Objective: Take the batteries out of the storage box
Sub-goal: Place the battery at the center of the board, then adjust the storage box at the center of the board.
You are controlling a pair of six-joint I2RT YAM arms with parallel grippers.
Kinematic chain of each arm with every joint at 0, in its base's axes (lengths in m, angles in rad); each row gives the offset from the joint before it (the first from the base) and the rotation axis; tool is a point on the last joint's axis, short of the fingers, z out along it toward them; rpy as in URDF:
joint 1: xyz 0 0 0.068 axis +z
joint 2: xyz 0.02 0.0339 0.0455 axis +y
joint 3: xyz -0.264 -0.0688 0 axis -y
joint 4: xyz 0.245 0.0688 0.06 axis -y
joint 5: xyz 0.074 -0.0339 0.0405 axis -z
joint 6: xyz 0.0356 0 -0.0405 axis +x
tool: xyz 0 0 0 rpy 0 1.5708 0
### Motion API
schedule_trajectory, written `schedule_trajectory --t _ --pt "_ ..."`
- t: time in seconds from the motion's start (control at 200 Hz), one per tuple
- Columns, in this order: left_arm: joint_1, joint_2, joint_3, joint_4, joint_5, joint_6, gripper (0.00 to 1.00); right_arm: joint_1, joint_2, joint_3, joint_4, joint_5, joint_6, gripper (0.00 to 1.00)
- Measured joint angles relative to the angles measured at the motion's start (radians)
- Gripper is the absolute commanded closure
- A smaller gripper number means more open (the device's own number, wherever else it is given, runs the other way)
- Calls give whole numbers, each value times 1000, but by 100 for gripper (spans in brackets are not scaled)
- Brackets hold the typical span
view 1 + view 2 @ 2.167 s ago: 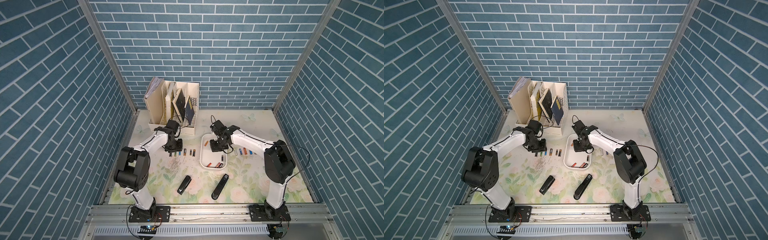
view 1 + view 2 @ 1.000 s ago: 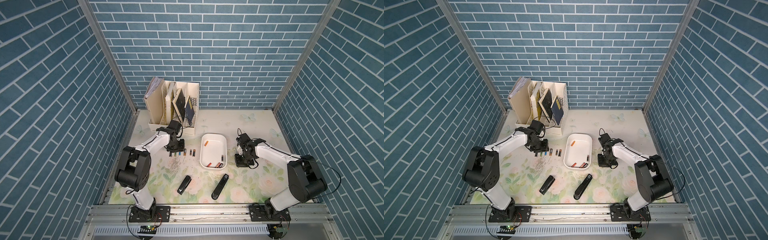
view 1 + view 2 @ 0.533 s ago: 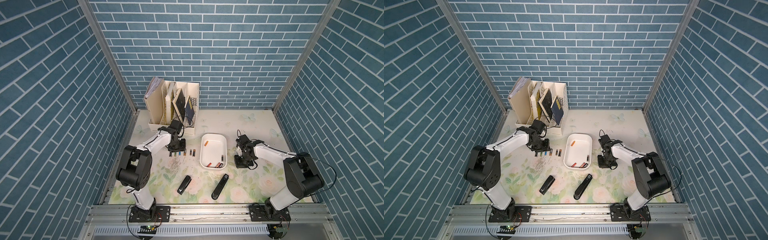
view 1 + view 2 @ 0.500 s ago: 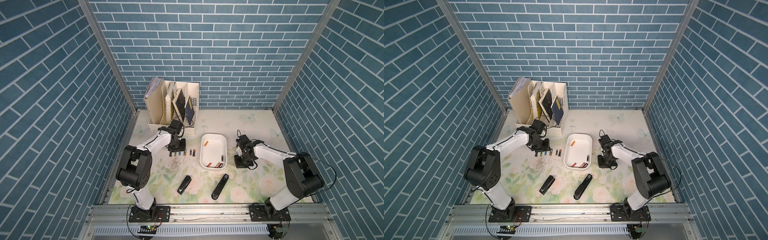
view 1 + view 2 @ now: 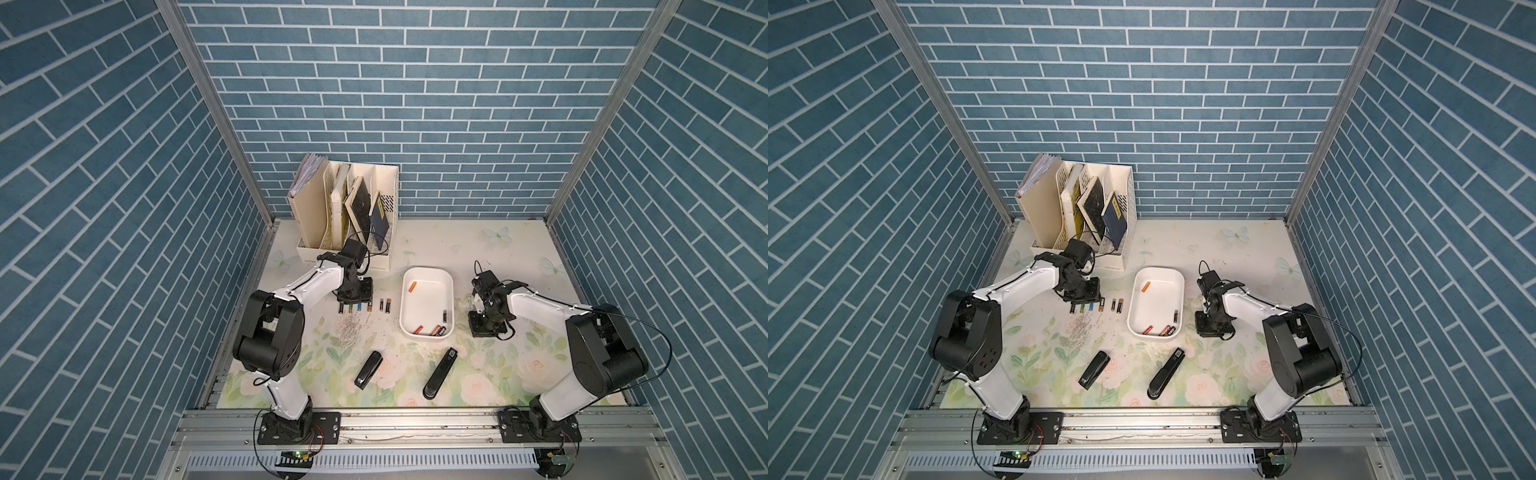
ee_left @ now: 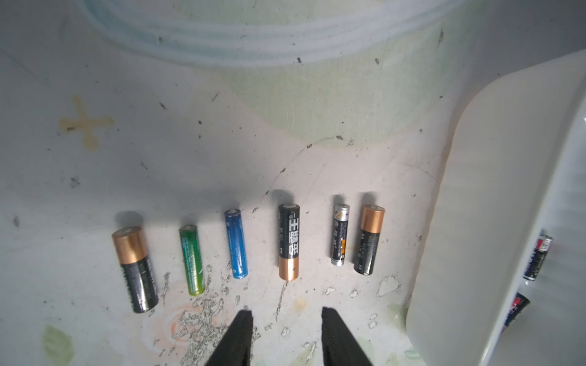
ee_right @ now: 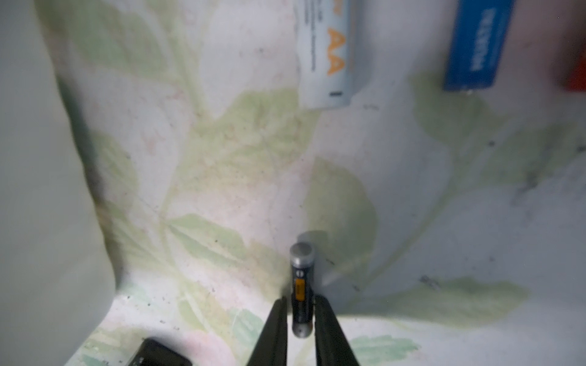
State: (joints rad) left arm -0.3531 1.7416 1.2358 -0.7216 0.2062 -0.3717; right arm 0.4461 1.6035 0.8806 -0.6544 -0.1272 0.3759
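Observation:
The white storage box (image 5: 428, 271) (image 5: 1163, 272) sits mid-table, with an orange battery (image 5: 412, 286) and several dark batteries (image 5: 432, 330) still inside. Left of it, several batteries (image 5: 365, 306) (image 6: 288, 240) lie in a row on the mat. My left gripper (image 5: 354, 300) (image 6: 285, 313) hovers just behind that row, open and empty. Right of the box, my right gripper (image 5: 482, 328) (image 7: 300, 301) is low on the mat, its fingers (image 7: 276, 320) hugging a slim black battery (image 7: 302, 285) with an orange mark. A white AA battery (image 7: 325, 63) and a blue one (image 7: 472, 47) lie beyond it.
Two black staplers (image 5: 368, 369) (image 5: 439, 373) lie toward the front. A cream file organizer (image 5: 345, 216) with books stands at the back left. A pile of loose staples (image 5: 347, 328) is scattered below the battery row. The box's wall (image 7: 38, 190) is close beside my right gripper.
My right arm has swung from over the box to the mat on its right with the slim battery and settled low. The left arm has barely shifted.

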Motion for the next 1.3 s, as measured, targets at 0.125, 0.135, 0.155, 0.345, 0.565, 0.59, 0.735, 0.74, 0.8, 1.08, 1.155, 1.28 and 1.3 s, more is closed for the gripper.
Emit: schedule_trajectory --t 0.125,0.135,0.155,0.345,0.565,0.59,0.735,0.74,0.8,1.08,1.155,1.28,1.3 --pt "-5 0 16 -10 -3 -3 57 0 0 1 0 -2 0 76" --pt "-6 0 18 -11 -3 -4 57 0 0 1 0 -2 0 76" --pt "-8 0 24 -16 -3 -4 57 0 0 1 0 -2 0 76" --pt "-42 0 115 -51 -14 -17 54 0 -5 5 -18 4 0 72" --pt "-138 2 244 -90 -56 -50 47 0 -36 47 -57 8 2 69" --pt "-155 4 258 -90 -63 -55 47 0 -42 55 -62 8 2 69" --pt "-264 36 304 -58 -69 -91 44 0 -68 95 -74 7 2 68" --pt "-267 38 304 -56 -69 -92 44 0 -68 96 -74 7 2 68" --pt "-306 71 307 -29 -63 -108 43 0 -71 111 -77 7 3 68" --pt "-402 261 309 73 -12 -164 42 -1 -70 138 -72 -21 11 67" --pt "-415 298 319 90 1 -171 42 -1 -70 137 -64 -35 12 67" --pt "-440 335 321 121 21 -182 41 -1 -70 127 -39 -61 20 67" --pt "-444 339 321 126 24 -183 42 -1 -70 124 -35 -64 21 67"
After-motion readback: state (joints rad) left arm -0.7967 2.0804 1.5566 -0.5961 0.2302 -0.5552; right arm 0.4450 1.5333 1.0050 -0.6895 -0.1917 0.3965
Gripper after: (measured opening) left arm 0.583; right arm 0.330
